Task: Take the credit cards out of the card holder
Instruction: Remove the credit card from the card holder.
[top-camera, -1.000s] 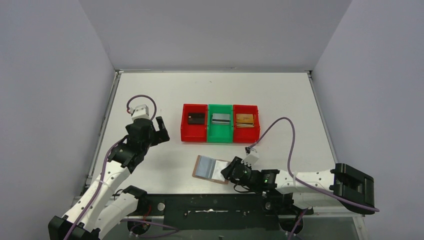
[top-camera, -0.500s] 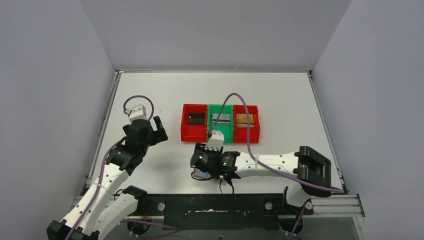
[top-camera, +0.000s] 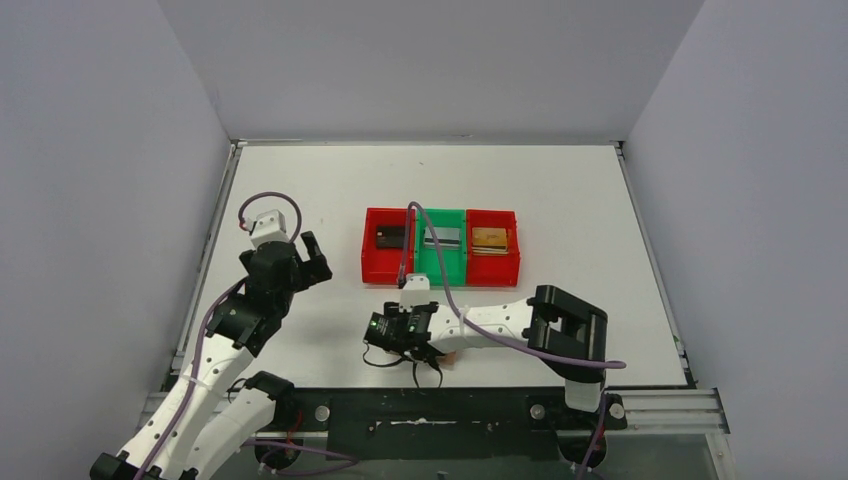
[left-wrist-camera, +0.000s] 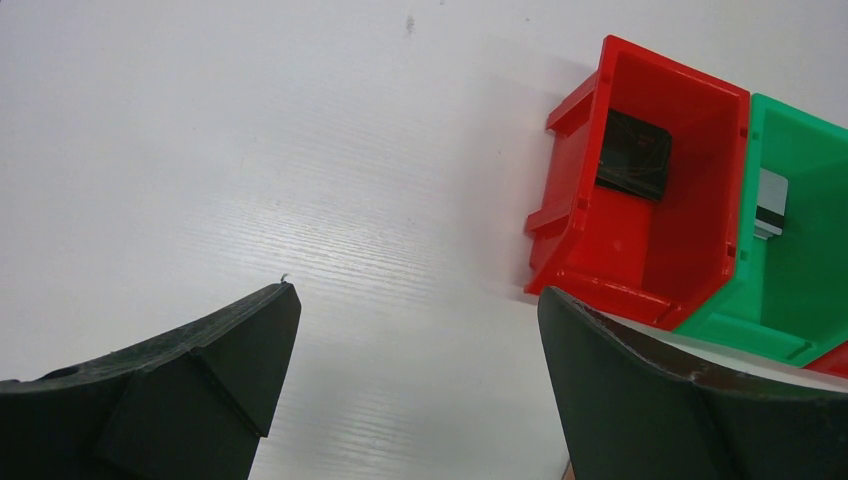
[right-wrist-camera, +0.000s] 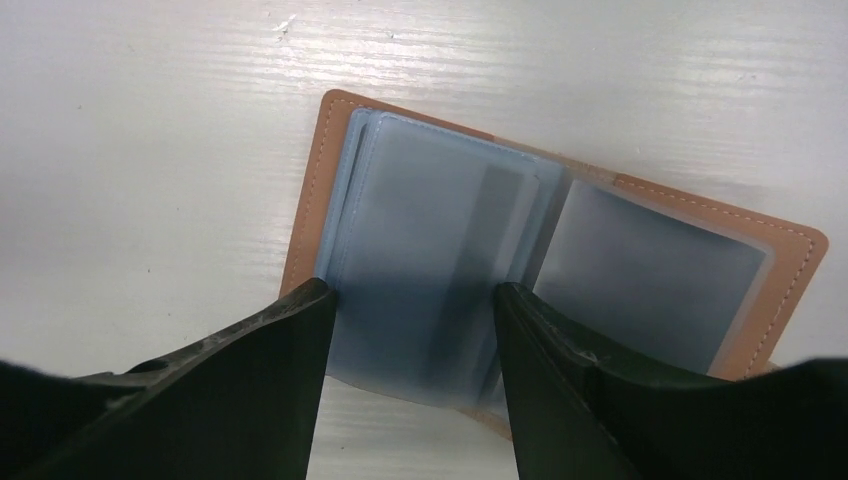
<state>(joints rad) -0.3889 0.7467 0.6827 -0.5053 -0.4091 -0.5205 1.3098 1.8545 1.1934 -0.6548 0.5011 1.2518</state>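
The card holder (right-wrist-camera: 650, 262) lies open on the table, tan leather outside and grey-blue clear sleeves inside. My right gripper (right-wrist-camera: 412, 322) is open just above it, its fingers (right-wrist-camera: 270, 370) straddling the left stack of sleeves. A faint grey shape shows through that stack; I cannot tell if it is a card. In the top view the right gripper (top-camera: 396, 336) hides most of the holder; only a tan corner (top-camera: 449, 355) shows. A black card (top-camera: 392, 237), a silver card (top-camera: 441, 237) and a gold card (top-camera: 490, 238) lie in the bins. My left gripper (top-camera: 310, 264) is open and empty, left of the bins.
Three joined bins stand mid-table: a red bin (top-camera: 374, 262), a green bin (top-camera: 441, 268) and a red bin (top-camera: 494, 270). The left wrist view shows the left red bin (left-wrist-camera: 640, 250) with the black card (left-wrist-camera: 633, 155), and the green bin (left-wrist-camera: 800, 290) beside it. The right arm's purple cable (top-camera: 425, 250) arcs over the green bin.
My right arm has swung left, from the holder's right edge to above its left half, now covering it in the top view. My left arm has drifted slightly left.
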